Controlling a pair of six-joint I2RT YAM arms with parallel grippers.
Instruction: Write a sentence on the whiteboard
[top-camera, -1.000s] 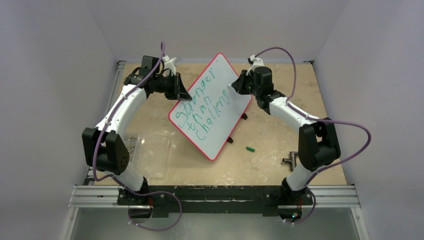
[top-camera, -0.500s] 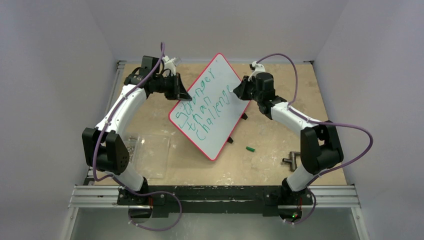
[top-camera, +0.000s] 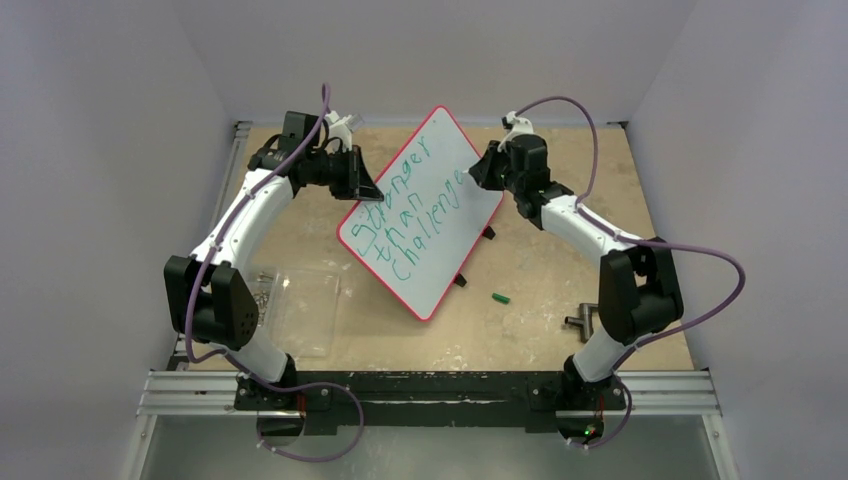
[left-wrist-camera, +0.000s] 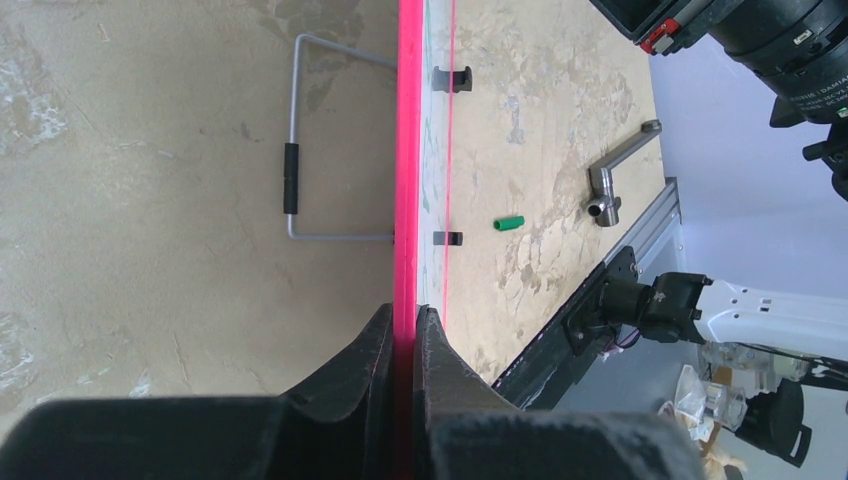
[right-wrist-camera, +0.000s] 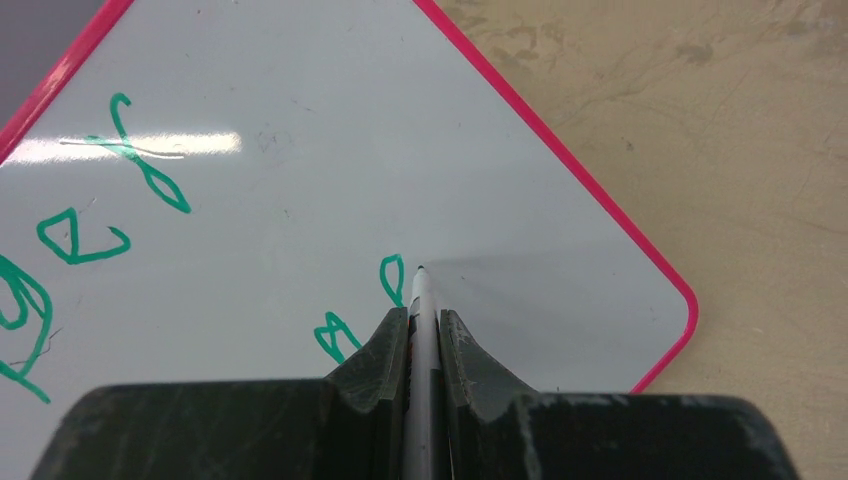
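The whiteboard (top-camera: 446, 160), red-rimmed, stands tilted on edge mid-table. My left gripper (top-camera: 371, 191) is shut on its left rim; in the left wrist view the red rim (left-wrist-camera: 408, 150) runs straight between that gripper's (left-wrist-camera: 405, 322) jaws. The sentence (top-camera: 425, 232) is green handwriting in three lines, reading "Stronger than Challenge". My right gripper (top-camera: 472, 178) is shut on a white marker (right-wrist-camera: 423, 305), also seen in the right wrist view (right-wrist-camera: 424, 318). The marker's tip sits at the board (right-wrist-camera: 300, 150) just right of the last green letter (right-wrist-camera: 392, 280); contact is unclear.
A green marker cap (top-camera: 501, 298) lies on the table right of the board, with a metal T-piece (top-camera: 582, 320) beyond it. A clear plastic sheet (top-camera: 305, 310) and small screws (top-camera: 262, 290) lie near the left arm. The board's wire stand (left-wrist-camera: 292, 180) rests behind it.
A final "e" has been added to the third line. My right gripper moved slightly right with the marker. The left gripper and board stayed put.
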